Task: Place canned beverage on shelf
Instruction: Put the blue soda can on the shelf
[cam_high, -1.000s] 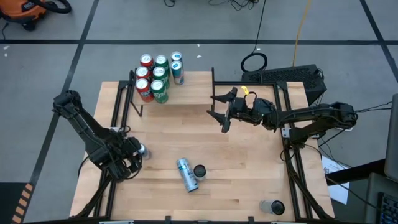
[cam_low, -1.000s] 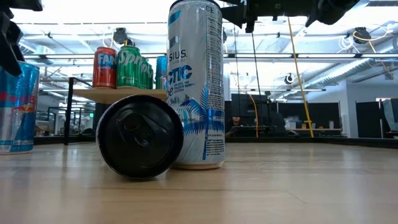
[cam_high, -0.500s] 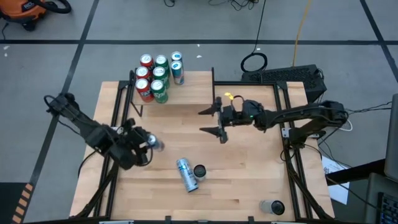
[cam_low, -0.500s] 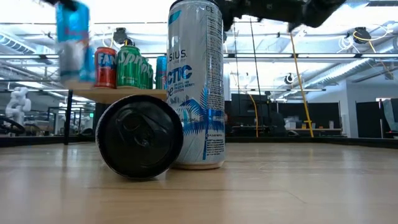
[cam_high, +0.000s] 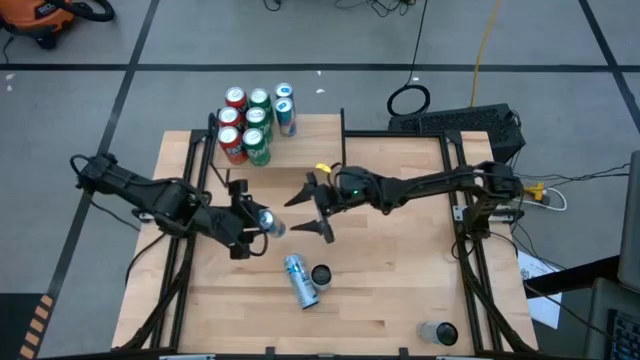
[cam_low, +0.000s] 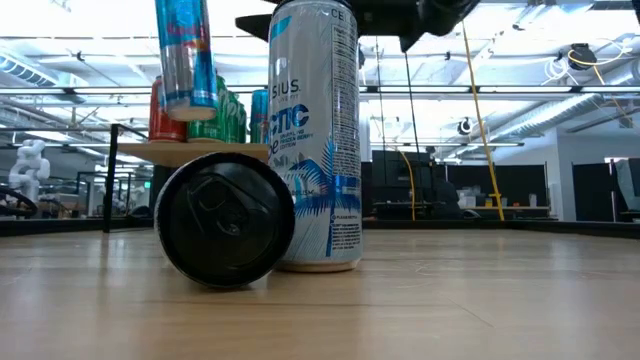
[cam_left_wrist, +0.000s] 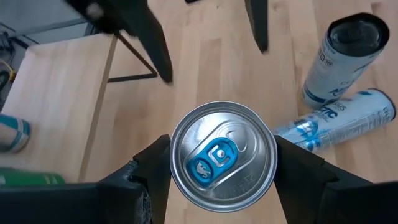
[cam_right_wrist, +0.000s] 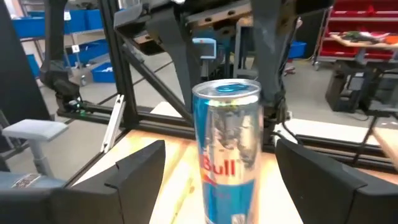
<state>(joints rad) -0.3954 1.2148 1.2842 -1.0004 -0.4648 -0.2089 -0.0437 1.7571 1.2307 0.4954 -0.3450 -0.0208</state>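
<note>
Two dark arms meet over the middle of a light-wood worktop (cam_high: 390, 290) that stands on a grey floor crossed by dark tape lines. Black frame rails run along the worktop's left and right edges. At the far left corner sits the shelf (cam_high: 300, 150), a small pale board on black uprights; eight upright cans (cam_high: 255, 122) crowd its left end, red, green and blue ones, while its right half is bare wood.

The left gripper (cam_high: 262, 222) reaches in from the left edge and holds a blue and silver canned beverage (cam_high: 270, 224) between its fingers, lifted above the wood in front of the shelf; the low view shows that can (cam_low: 185, 55) hanging upright above shelf height. The right gripper (cam_high: 312, 215) stretches across from the right side with its fingers spread wide, one to either side of the same can in its wrist view (cam_right_wrist: 227, 152), not touching it.

Nearer the front edge, a tall white can (cam_high: 299, 280) lies on its side with a black-topped can (cam_high: 321, 275) just beside it. Another dark-topped can (cam_high: 438, 333) stands alone near the front right corner. Bare wood lies between the held can and the shelf's right half. Behind, the low view looks into a bright hall with racks and ceiling pipes.
</note>
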